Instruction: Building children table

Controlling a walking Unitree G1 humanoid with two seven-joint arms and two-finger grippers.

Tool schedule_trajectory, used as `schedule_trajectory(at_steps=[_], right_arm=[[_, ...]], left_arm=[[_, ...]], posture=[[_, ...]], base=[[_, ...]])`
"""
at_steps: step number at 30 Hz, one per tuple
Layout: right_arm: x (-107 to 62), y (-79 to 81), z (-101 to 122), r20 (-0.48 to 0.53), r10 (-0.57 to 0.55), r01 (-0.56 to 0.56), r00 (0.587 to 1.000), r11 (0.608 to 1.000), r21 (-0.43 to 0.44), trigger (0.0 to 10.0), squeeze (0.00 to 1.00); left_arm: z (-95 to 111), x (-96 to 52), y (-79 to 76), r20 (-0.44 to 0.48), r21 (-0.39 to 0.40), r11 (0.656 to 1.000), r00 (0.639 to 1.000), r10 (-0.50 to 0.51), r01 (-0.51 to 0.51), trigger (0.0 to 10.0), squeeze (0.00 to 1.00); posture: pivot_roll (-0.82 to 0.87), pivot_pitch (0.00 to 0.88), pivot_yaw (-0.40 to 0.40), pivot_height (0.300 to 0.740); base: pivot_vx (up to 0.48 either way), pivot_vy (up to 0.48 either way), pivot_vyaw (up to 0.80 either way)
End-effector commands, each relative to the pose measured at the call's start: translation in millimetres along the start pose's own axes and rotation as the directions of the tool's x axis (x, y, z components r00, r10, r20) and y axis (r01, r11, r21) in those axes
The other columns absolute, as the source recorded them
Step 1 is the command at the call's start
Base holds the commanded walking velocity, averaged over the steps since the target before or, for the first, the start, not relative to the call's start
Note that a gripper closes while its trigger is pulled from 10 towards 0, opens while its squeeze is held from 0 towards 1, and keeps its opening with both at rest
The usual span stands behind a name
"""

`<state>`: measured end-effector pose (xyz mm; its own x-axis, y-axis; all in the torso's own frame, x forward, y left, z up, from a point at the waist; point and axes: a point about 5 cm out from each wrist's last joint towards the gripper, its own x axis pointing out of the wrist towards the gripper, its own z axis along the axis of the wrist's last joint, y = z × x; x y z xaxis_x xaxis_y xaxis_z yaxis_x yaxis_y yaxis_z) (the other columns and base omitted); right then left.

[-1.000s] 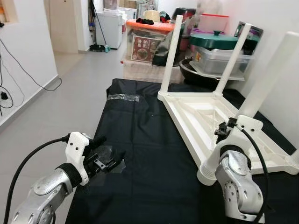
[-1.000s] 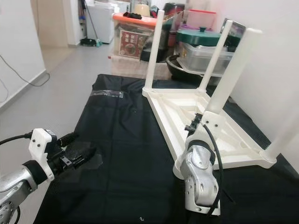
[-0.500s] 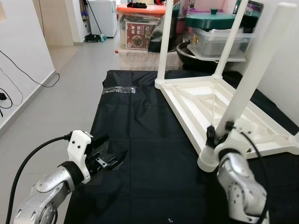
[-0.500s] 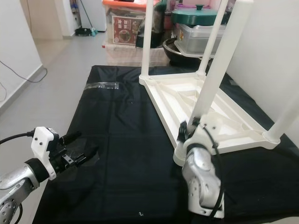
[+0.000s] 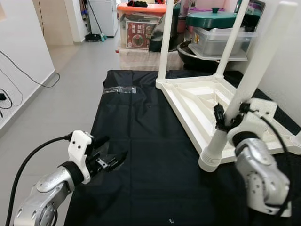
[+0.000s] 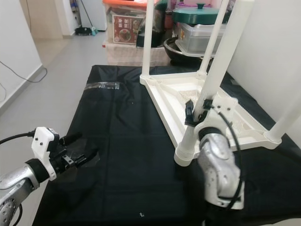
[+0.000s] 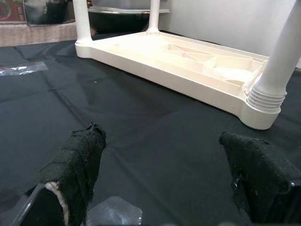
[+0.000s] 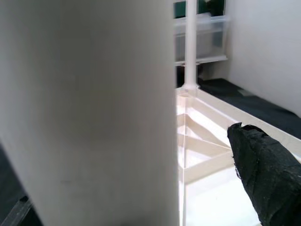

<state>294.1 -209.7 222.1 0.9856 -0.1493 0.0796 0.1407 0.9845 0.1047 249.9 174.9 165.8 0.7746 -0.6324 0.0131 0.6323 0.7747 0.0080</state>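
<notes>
A: What is the children's table (image 5: pixel 202 101) made of, and where does it lie?

B: Smooth cream-white plastic. It lies upside down on a black cloth (image 5: pixel 150 141) spread over a raised table top (image 5: pixel 70 80), its ribbed underside facing up, with round tapering legs standing upward from the corners. The nearest leg (image 5: pixel 256 70) ends in a ringed collar where it meets the corner socket.

A: And the right hand (image 5: pixel 229 113)?

B: It is at that nearest leg, a little above the collar. Its black fingers (image 5: pixel 218 115) sit one on each side of the leg; the right wrist view has the leg right up against the camera with one cloth-wrapped finger beside it. I cannot tell whether they are pressed against it.

A: The left hand (image 5: pixel 110 160)?

B: Released, its two fabric-covered fingers spread apart, low above the near left part of the cloth, well apart from the table. A clear bit of plastic film (image 7: pixel 113 214) lies on the cloth just beneath it.

A: Any containers?

B: Beyond the cloth stand clear storage boxes: one with an orange lid (image 5: pixel 143 9) holds a printed red packet; another (image 5: pixel 221 40) carries a dark green lidded pot (image 5: pixel 214 20) on top.
</notes>
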Motion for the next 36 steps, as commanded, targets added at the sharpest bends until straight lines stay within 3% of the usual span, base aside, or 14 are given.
schedule_trajectory(at_steps=[1, 4, 6, 10, 13, 18, 19, 26, 29, 30, 33, 34, 35, 36], right_arm=[[6.7, -6.9, 1.6, 0.002, 0.039, -0.039, 0.999, 0.999, 0.004, 10.0, 0.00], [20.0, -25.3, -3.9, -0.031, 0.198, -0.199, 0.980, 0.980, -0.023, 10.0, 0.00], [20.0, -25.3, -3.9, -0.031, 0.198, -0.199, 0.980, 0.980, -0.023, 10.0, 0.00], [40.1, -55.2, -8.1, -0.093, 0.257, -0.263, 0.962, 0.962, -0.070, 10.0, 0.00], [53.9, -66.9, 1.2, -0.087, 0.307, -0.312, 0.948, 0.949, -0.051, 10.0, 0.00], [60.9, -74.3, 3.0, -0.093, 0.341, -0.345, 0.935, 0.938, -0.021, 10.0, 0.00], [62.3, -76.8, 0.3, -0.100, 0.381, -0.383, 0.919, 0.924, -0.002, 0.0, 0.00], [63.0, -79.3, -12.8, -0.124, 0.428, -0.427, 0.895, 0.904, 0.037, 0.0, 0.00], [64.1, -82.7, -31.2, -0.166, 0.392, -0.391, 0.905, 0.919, 0.038, 0.0, 0.00], [63.7, -83.9, -38.1, -0.180, 0.339, -0.337, 0.923, 0.940, 0.041, 0.0, 0.00], [61.1, -94.6, -60.9, -0.255, 0.022, -0.023, 0.967, 1.000, -0.002, 0.0, 0.00], [58.5, -100.9, -66.9, -0.286, -0.129, 0.124, 0.950, 0.992, -0.033, 0.0, 0.00], [58.5, -100.9, -66.9, -0.286, -0.129, 0.124, 0.950, 0.992, -0.033, 0.0, 0.00], [54.3, -106.3, -71.3, -0.304, -0.263, 0.252, 0.916, 0.965, -0.075, 0.0, 0.00]], left_arm=[[-0.7, 1.9, -0.8, -0.005, 0.016, 1.000, 1.000, -0.013, 0.013, 10.0, 0.24], [-0.8, 4.1, -1.3, 0.000, 0.017, 1.000, 1.000, -0.019, 0.019, 10.0, 0.22], [-0.8, 4.1, -1.3, 0.000, 0.017, 1.000, 1.000, -0.019, 0.019, 10.0, 0.22], [-0.7, 6.1, -2.1, 0.007, 0.017, 1.000, 1.000, -0.025, 0.024, 10.0, 0.18], [0.1, 6.3, -1.7, 0.012, 0.018, 1.000, 1.000, -0.024, 0.024, 10.0, 0.16], [-0.2, 6.4, -2.4, 0.014, 0.019, 1.000, 1.000, -0.023, 0.022, 10.0, 0.15], [-0.5, 6.1, -3.3, 0.016, 0.019, 1.000, 1.000, -0.023, 0.022, 10.0, 0.12], [-0.4, 5.6, -3.8, 0.016, 0.022, 1.000, 1.000, -0.022, 0.022, 10.0, 0.10], [-1.7, 4.6, -4.5, 0.011, 0.024, 0.999, 1.000, -0.022, 0.022, 10.0, 0.07], [-2.0, 4.1, -4.8, 0.009, 0.025, 0.999, 1.000, -0.022, 0.022, 10.0, 0.05], [-2.6, 3.2, -5.1, 0.004, 0.027, 0.999, 1.000, -0.024, 0.024, 10.0, 0.02], [-2.5, 3.2, -4.9, 0.003, 0.028, 0.999, 1.000, -0.025, 0.025, 10.0, 0.02], [-2.5, 3.2, -4.9, 0.003, 0.028, 0.999, 1.000, -0.025, 0.025, 10.0, 0.02], [-2.4, 3.3, -4.8, 0.003, 0.028, 0.999, 1.000, -0.025, 0.025, 10.0, 0.01]], posture=[[0.01, 0.000, -0.063, 0.740], [0.01, 0.000, -0.065, 0.740], [0.01, 0.000, -0.065, 0.740], [0.02, 0.000, -0.075, 0.740], [0.03, 0.000, -0.083, 0.740], [0.03, 0.000, -0.090, 0.740], [0.03, 0.000, -0.091, 0.740], [0.05, 0.000, -0.101, 0.740], [0.05, 0.000, -0.101, 0.740], [0.05, 0.000, -0.098, 0.740], [0.05, 0.000, -0.093, 0.740], [0.05, 0.000, -0.092, 0.740], [0.05, 0.000, -0.092, 0.740], [0.04, 0.000, -0.092, 0.740]], base=[[0.000, 0.000, 0.00], [0.000, 0.000, 0.00], [0.000, 0.000, 0.00], [0.000, 0.000, 0.00], [0.000, 0.000, 0.00], [0.000, 0.000, 0.00], [0.000, 0.000, 0.00], [0.000, 0.000, 0.00], [0.000, 0.000, 0.00], [0.000, 0.000, 0.00], [0.000, 0.000, 0.00], [0.000, 0.000, 0.00], [0.000, 0.000, 0.00], [0.000, 0.000, 0.00]])
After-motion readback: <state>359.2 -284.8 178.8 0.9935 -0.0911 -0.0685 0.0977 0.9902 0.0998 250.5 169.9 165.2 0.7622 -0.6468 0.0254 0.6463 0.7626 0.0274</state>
